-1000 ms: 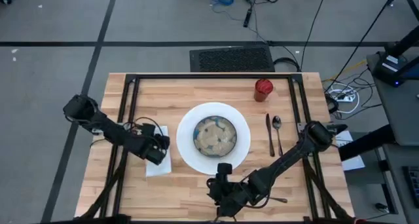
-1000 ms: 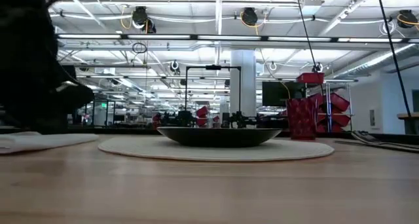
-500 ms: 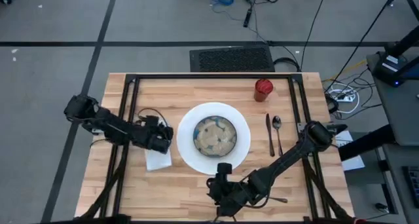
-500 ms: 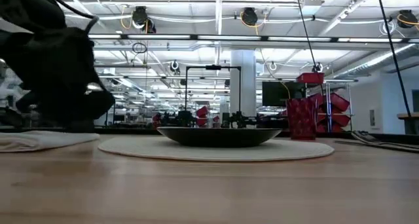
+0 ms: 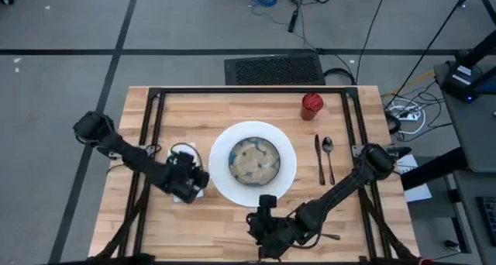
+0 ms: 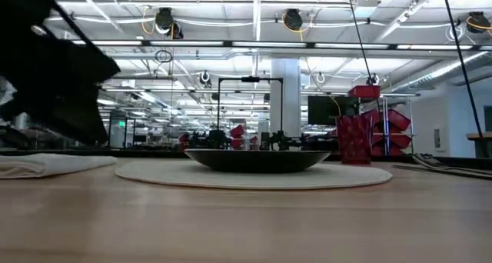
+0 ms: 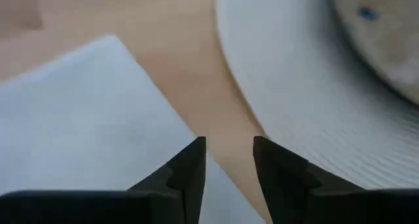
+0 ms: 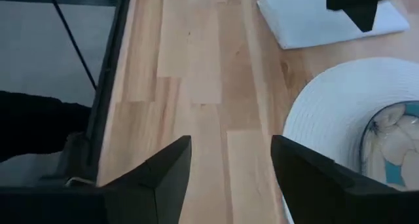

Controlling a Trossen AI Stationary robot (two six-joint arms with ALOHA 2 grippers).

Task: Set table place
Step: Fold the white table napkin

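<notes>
On the table (image 5: 232,110) a white plate (image 5: 288,163) carries a grey-green bowl (image 5: 253,160). Left of the plate lies a white napkin (image 7: 78,119), flat on the wood. My left gripper (image 5: 194,186) hovers open over the napkin's plate-side edge; the low view shows it above the napkin (image 6: 46,164). My right gripper (image 5: 262,211) stands open near the table's near edge, in front of the plate, with only bare wood between its fingers (image 8: 229,165). A knife (image 5: 318,158) and a spoon (image 5: 328,153) lie right of the plate, and a red cup (image 5: 311,106) stands beyond them.
A thin metal piece, probably the fork (image 5: 333,236), lies near the table's near edge beside my right arm. Black frame rails (image 5: 152,141) run across the table at left, right and far side. Bare wood lies between the napkin and the near edge.
My left gripper has gone a little toward the table's far edge and then back toward the near edge, staying over the napkin, and in the low view it has risen off the cloth. The napkin has shifted a little toward the far edge.
</notes>
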